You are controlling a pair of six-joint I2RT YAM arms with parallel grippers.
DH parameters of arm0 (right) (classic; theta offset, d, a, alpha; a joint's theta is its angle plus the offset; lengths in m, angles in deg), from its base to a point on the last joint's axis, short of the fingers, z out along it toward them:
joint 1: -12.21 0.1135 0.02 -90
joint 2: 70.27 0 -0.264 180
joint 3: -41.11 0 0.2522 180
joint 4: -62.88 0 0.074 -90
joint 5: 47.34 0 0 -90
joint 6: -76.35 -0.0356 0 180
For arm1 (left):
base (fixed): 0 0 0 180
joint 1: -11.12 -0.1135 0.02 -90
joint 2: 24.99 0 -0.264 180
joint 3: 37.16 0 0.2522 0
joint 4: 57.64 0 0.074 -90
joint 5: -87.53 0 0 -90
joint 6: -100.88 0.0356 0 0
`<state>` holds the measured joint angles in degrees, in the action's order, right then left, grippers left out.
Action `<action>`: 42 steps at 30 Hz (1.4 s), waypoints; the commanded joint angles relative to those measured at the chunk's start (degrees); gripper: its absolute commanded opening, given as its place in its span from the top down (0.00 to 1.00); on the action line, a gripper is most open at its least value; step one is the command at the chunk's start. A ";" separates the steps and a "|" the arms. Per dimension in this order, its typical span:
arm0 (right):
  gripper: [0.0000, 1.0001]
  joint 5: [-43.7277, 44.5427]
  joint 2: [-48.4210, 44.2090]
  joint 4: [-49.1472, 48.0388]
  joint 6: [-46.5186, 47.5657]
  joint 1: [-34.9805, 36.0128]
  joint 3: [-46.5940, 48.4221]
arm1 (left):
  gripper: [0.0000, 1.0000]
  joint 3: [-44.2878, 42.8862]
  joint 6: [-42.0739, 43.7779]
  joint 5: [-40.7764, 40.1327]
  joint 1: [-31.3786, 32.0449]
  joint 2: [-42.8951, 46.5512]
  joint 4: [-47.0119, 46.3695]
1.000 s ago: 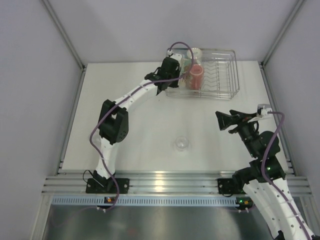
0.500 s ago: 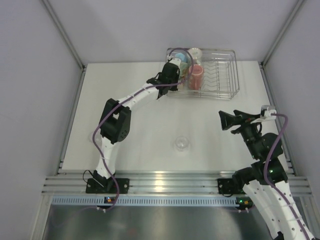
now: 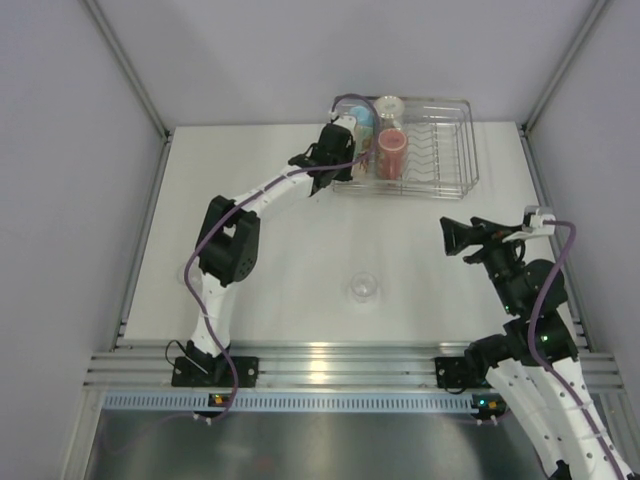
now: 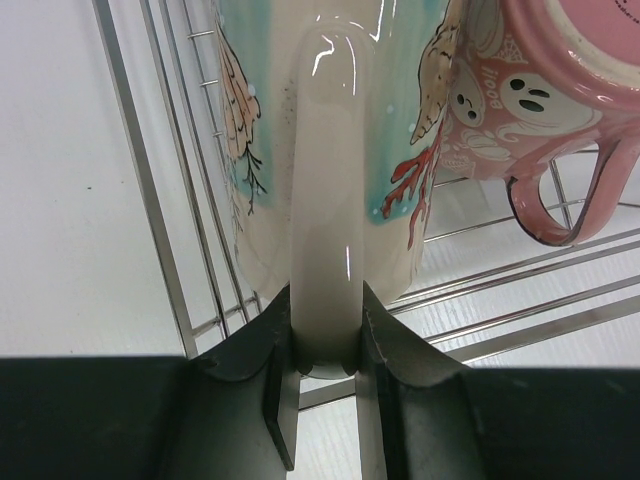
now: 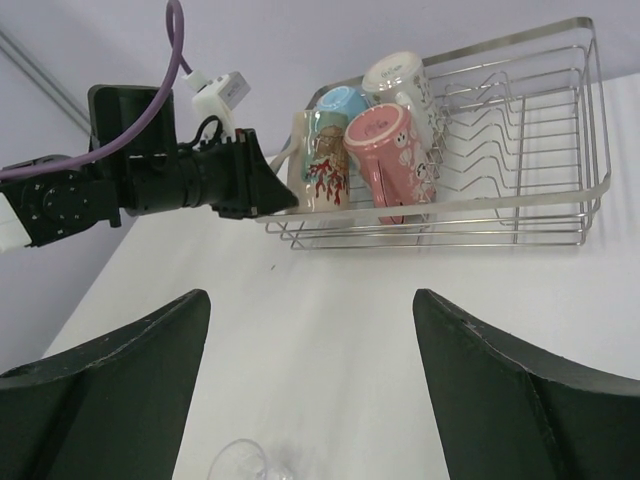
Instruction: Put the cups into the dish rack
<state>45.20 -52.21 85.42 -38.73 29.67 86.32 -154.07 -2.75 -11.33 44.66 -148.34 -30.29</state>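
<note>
My left gripper [image 4: 326,340] is shut on the cream handle of a cream and teal mug with a red coral pattern [image 4: 330,100]. It holds the mug inside the left end of the silver wire dish rack [image 3: 470,150]. This mug also shows in the top view [image 3: 362,125] and the right wrist view [image 5: 325,150]. A pink mug [image 3: 390,152] lies in the rack right beside it, and a white dotted mug [image 3: 389,106] sits behind. A small clear glass [image 3: 363,288] stands on the table, apart from both arms. My right gripper [image 3: 447,238] is open and empty, pointing toward the rack.
The rack's upright plate-slot wires [image 5: 500,130] fill its right half. The enclosure's grey walls and metal posts [image 3: 130,70] border the white table. The clear glass shows at the bottom edge of the right wrist view [image 5: 245,462].
My left gripper has shifted slightly at the rack's left end with the mug still held by its handle. My right arm has drifted a little to the right, still open.
</note>
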 commanded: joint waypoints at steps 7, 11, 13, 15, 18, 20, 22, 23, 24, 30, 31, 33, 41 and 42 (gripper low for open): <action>0.17 1.76 1.53 0.28 0.91 -0.58 4.15 | 0.98 -0.82 -0.26 0.95 -0.32 1.88 -8.31; 0.17 2.29 1.53 0.45 0.65 -0.58 3.89 | 1.00 -1.08 0.27 1.39 -0.32 2.41 -7.87; 0.17 2.11 2.06 -0.51 0.56 -0.58 3.54 | 1.00 -1.00 0.79 1.74 -0.32 2.85 -8.05; 0.17 2.02 3.28 -1.82 0.38 -0.58 3.19 | 1.00 0.05 1.67 1.22 -0.32 3.73 -9.71; 0.17 1.68 8.72 -5.78 -1.02 -0.58 5.19 | 1.00 6.01 2.46 -1.85 -0.32 6.89 -16.82; 0.17 -0.16 15.22 -9.89 -1.46 -0.58 8.44 | 1.00 7.61 2.82 -2.47 -0.32 8.73 -20.77; 0.20 -4.89 24.23 -11.23 -1.46 -0.67 11.96 | 1.00 8.84 2.99 -1.86 -0.23 9.44 -22.28; 0.21 -7.01 27.69 -11.58 -1.38 -0.84 16.50 | 1.00 9.02 3.08 -1.60 -0.32 9.97 -22.72; 0.21 -12.60 31.12 -11.85 -1.20 -1.54 19.07 | 1.00 9.37 3.25 -1.25 -0.32 10.23 -23.68; 0.20 -32.94 60.89 -13.79 -4.19 -5.06 39.81 | 1.00 14.28 4.05 0.07 -0.49 11.90 -29.83; 0.20 -33.48 63.65 -13.52 -4.19 -5.06 42.27 | 1.00 14.99 3.87 0.42 -0.58 11.99 -30.54; 0.23 -33.84 68.92 -12.30 -4.10 -5.06 49.74 | 1.00 16.83 3.26 1.39 -0.93 12.52 -31.95; 0.29 -30.59 89.33 -8.24 -4.62 -4.97 67.07 | 1.00 20.97 2.46 5.96 -1.37 12.52 -39.59; 0.32 -28.84 90.38 -9.90 -5.32 -4.97 67.52 | 1.00 21.15 2.55 6.22 -1.37 12.43 -40.21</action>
<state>14.71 36.12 77.51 -42.51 25.16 149.55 -132.89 0.05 -7.55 43.43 -140.95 -57.35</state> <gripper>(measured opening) 0.697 0.281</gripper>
